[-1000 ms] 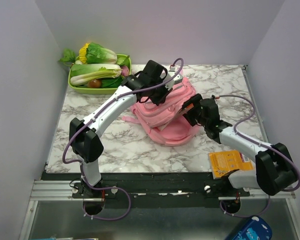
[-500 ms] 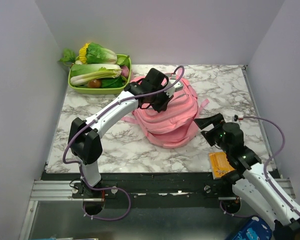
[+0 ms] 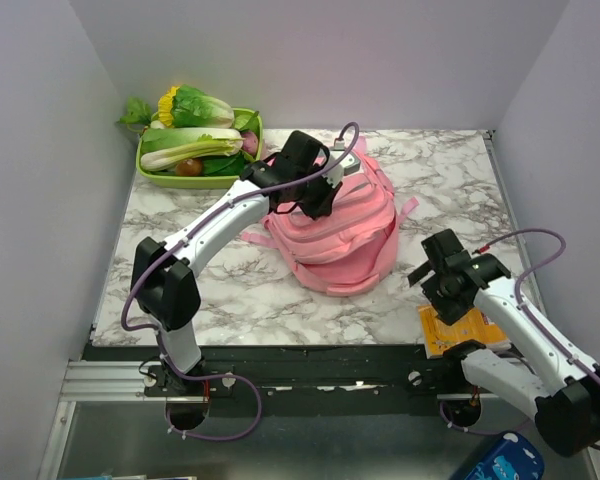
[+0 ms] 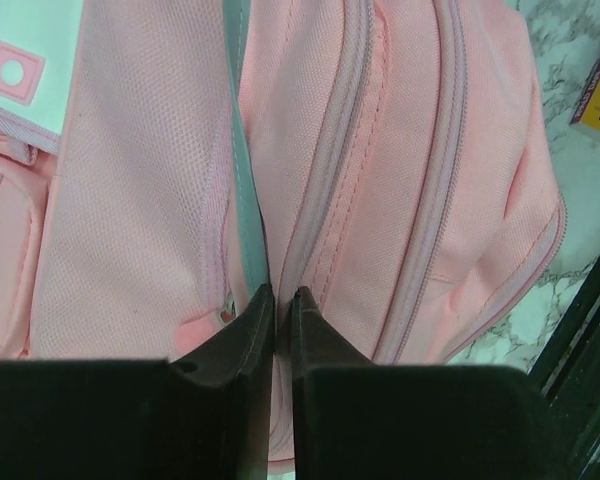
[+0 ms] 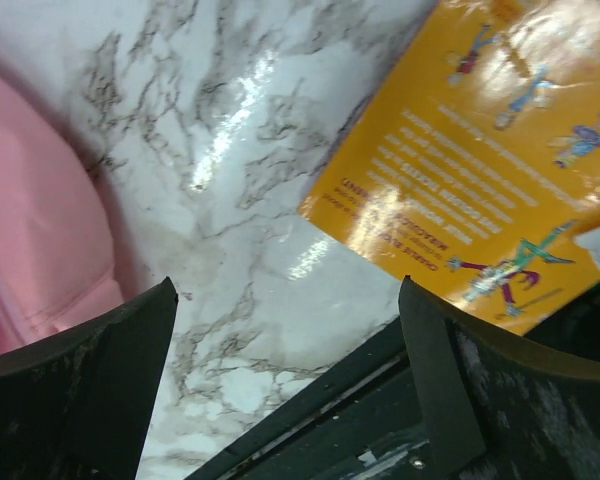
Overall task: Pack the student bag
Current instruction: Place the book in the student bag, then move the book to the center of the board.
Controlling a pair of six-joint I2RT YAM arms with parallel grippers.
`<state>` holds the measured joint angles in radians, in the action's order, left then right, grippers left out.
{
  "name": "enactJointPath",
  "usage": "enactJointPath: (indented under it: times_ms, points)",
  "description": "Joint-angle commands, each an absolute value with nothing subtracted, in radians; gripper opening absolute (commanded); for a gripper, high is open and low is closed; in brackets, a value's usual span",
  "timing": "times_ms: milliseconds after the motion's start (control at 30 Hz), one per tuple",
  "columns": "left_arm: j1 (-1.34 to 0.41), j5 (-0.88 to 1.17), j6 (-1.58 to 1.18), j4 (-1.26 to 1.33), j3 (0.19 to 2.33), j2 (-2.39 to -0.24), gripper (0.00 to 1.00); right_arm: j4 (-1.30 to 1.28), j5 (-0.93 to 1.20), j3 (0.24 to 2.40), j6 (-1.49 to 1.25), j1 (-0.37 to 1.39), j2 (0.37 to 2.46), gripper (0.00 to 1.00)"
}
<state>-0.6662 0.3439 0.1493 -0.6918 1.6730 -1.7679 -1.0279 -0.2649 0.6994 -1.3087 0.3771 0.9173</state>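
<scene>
The student bag (image 3: 345,240), a soft pink backpack, lies in the middle of the marble table. My left gripper (image 3: 315,203) points down onto its top. In the left wrist view the left gripper (image 4: 282,292) has its jaws a narrow slit apart at a zip seam of the bag (image 4: 400,150), with the bag's fabric between them. My right gripper (image 3: 430,258) hovers wide open to the right of the bag. In the right wrist view the right gripper (image 5: 287,285) spans bare marble, with the bag's edge (image 5: 30,230) to its left and an orange book (image 5: 480,150) to its right.
The orange book (image 3: 460,325) lies at the table's near right edge. A green tray (image 3: 255,140) of toy vegetables stands at the back left. A black rail (image 3: 310,355) runs along the front edge. Below it, at the bottom right, sits a blue object (image 3: 500,462).
My right arm has drawn back from the bag to the near right, beside the orange book. The left gripper's jaws have stayed almost shut, and the bag has settled flatter.
</scene>
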Motion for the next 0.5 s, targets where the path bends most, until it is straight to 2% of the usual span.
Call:
enactJointPath:
  times_ms: [0, 100, 233, 333, 467]
  points:
    - [-0.66, 0.41, 0.127, -0.618, 1.698, -1.701, 0.19, -1.232, -0.377, 0.796, -1.299, 0.374, 1.0, 1.0]
    - [-0.646, 0.429, 0.112, -0.612, 1.698, -1.698, 0.26, -1.198, -0.374, 0.799, -1.224, 0.376, 1.025, 0.97]
    - [-0.632, 0.451, 0.089, -0.606, 1.7, -1.704, 0.33, -1.12, -0.325, 0.775, -1.074, 0.39, 1.04, 0.84]
    - [-0.63, 0.456, 0.087, -0.604, 1.697, -1.703, 0.39, -1.105, -0.279, 0.755, -1.013, 0.396, 1.077, 0.78]
    - [-0.626, 0.459, 0.083, -0.597, 1.686, -1.689, 0.48, -1.101, -0.223, 0.736, -0.966, 0.42, 1.123, 0.77]
